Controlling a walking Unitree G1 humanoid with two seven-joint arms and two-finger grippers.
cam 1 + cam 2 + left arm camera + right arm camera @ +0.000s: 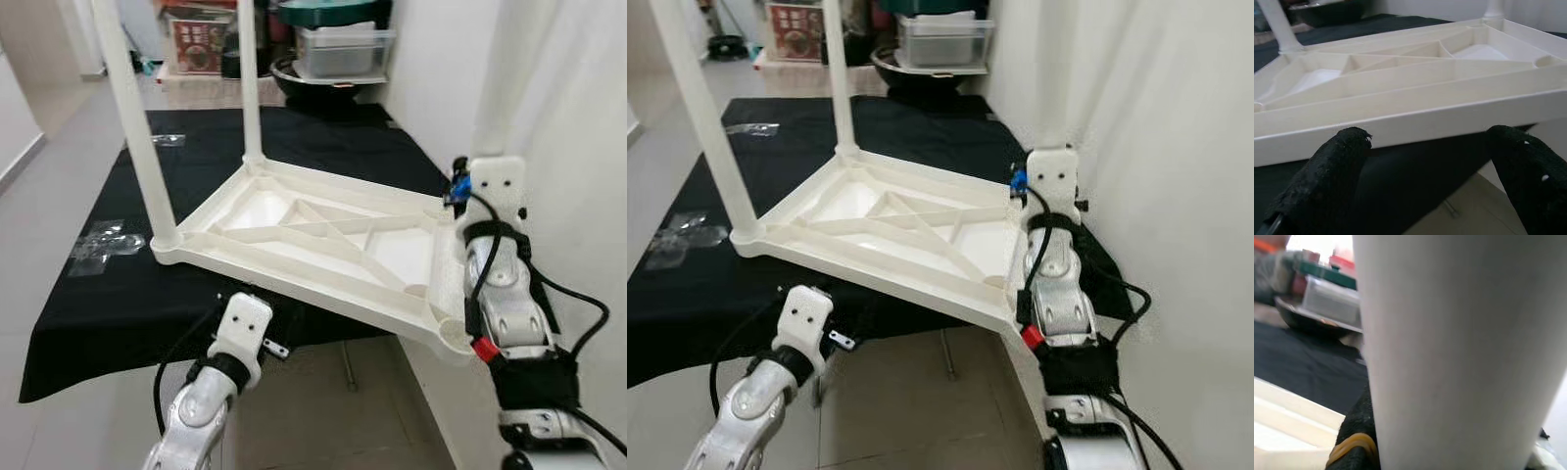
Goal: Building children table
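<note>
The white plastic tabletop point(323, 240) lies upside down, ribbed underside up, on the black-clothed surface point(127, 294), with white legs point(132, 108) standing upright in its corners.

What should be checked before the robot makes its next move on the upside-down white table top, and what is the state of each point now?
1. Two far legs stand upright in their sockets: ok.
2. Third leg sits between the right gripper's fingers: ok; seated in its socket: cannot tell.
3. Near corner socket has no leg yet: not ok.
4. Left gripper is open below the table top's near rim, not touching: ok.
5. Table top overhangs the black-covered surface: not ok.
</note>
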